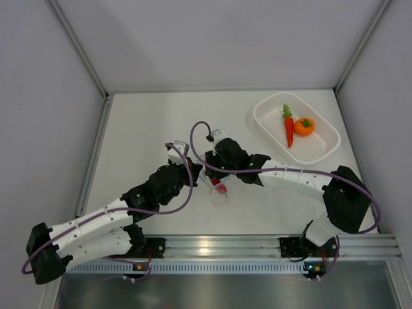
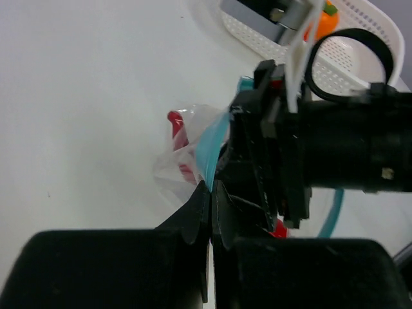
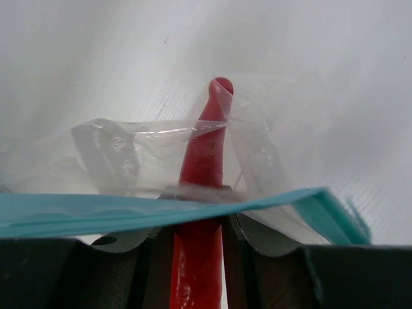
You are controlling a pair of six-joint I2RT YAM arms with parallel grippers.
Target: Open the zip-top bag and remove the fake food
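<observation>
The clear zip-top bag (image 1: 221, 193) hangs between my two grippers at the table's middle. My left gripper (image 1: 205, 179) is shut on its light blue zip strip (image 2: 212, 145), as the left wrist view (image 2: 211, 185) shows. My right gripper (image 1: 221, 180) reaches into the bag mouth. Its jaws (image 3: 196, 222) are shut on the red chili pepper (image 3: 205, 148), which still lies partly inside the bag (image 3: 270, 154). The zip strip (image 3: 77, 212) crosses in front of the right fingers. The carrot (image 1: 288, 129) and the orange (image 1: 304, 126) lie in the white basket.
The white perforated basket (image 1: 322, 151) stands at the back right; it also shows in the left wrist view (image 2: 360, 61). Grey walls and metal rails bound the white table on the left, right and back.
</observation>
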